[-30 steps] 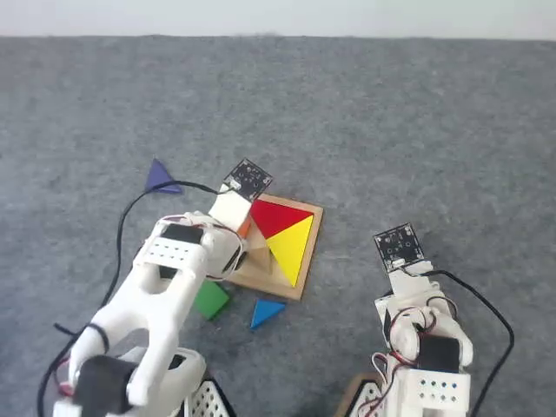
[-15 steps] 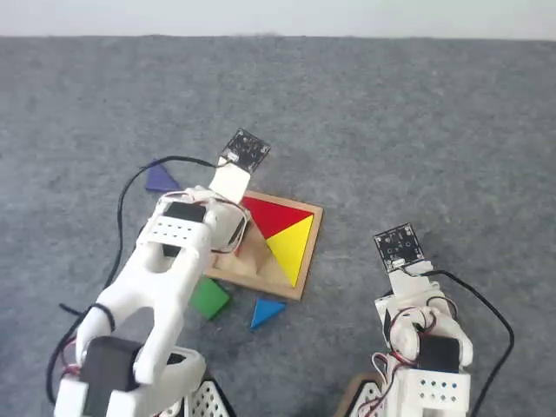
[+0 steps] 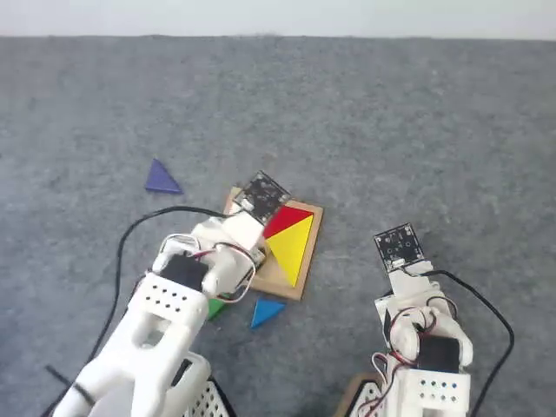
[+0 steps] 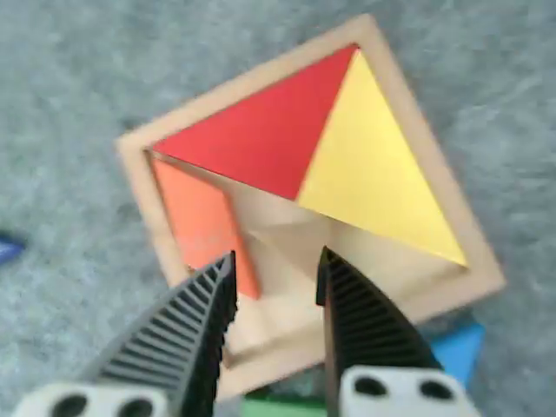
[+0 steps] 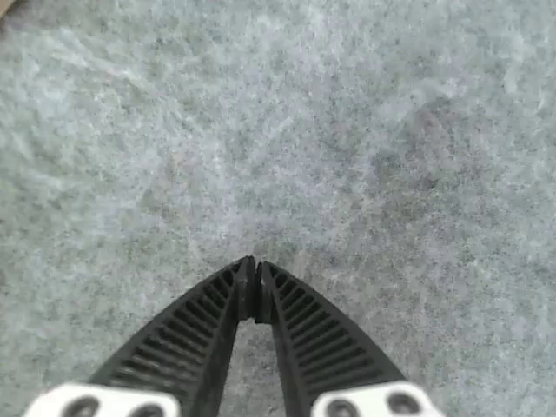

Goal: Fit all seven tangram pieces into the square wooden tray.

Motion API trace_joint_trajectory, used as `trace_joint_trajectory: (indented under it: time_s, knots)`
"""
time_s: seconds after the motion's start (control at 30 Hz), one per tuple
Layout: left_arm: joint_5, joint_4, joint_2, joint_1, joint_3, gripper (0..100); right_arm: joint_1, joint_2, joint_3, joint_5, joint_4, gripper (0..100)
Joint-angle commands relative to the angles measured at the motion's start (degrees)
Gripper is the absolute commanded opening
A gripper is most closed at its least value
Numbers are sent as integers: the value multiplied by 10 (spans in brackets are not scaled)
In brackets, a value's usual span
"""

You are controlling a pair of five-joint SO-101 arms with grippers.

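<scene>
The square wooden tray (image 4: 423,148) holds a red triangle (image 4: 261,135), a yellow triangle (image 4: 373,187) and an orange piece (image 4: 204,221) along one side; the rest of its floor is bare wood. My left gripper (image 4: 276,261) hangs open above that bare part, holding nothing. In the high view the left arm (image 3: 187,278) leans over the tray (image 3: 311,252). Loose on the carpet are a purple triangle (image 3: 162,178), a blue triangle (image 3: 265,311) and a green piece (image 3: 215,307) half under the arm. My right gripper (image 5: 254,265) is shut and empty over bare carpet.
The right arm (image 3: 417,339) stands at the front right, apart from the tray. Grey carpet covers the table, with wide free room at the back and right. A black cable (image 3: 130,230) loops left of the left arm.
The left arm swung from the tray's far left edge back over the tray's middle. The purple triangle is uncovered again. The right arm has not moved.
</scene>
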Motion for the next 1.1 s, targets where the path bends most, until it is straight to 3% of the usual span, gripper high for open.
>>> trace_joint_trajectory:
  time_s: [0.0, 0.17, 0.37, 0.9, 1.07]
  knots:
    - [-3, 3, 16, 48, -5, 148, -2, -9, 10, 4, 1, 8]
    - [0, -38, 112, 78, -16, 148, -2, -9, 10, 4, 1, 8]
    - [-12, -37, 196, 2, -67, 145, -2, -9, 10, 4, 1, 8]
    - [-25, -69, 207, -66, -113, 145, -2, -9, 10, 4, 1, 8]
    - [-27, -65, 200, -49, -93, 145, -2, -9, 10, 4, 1, 8]
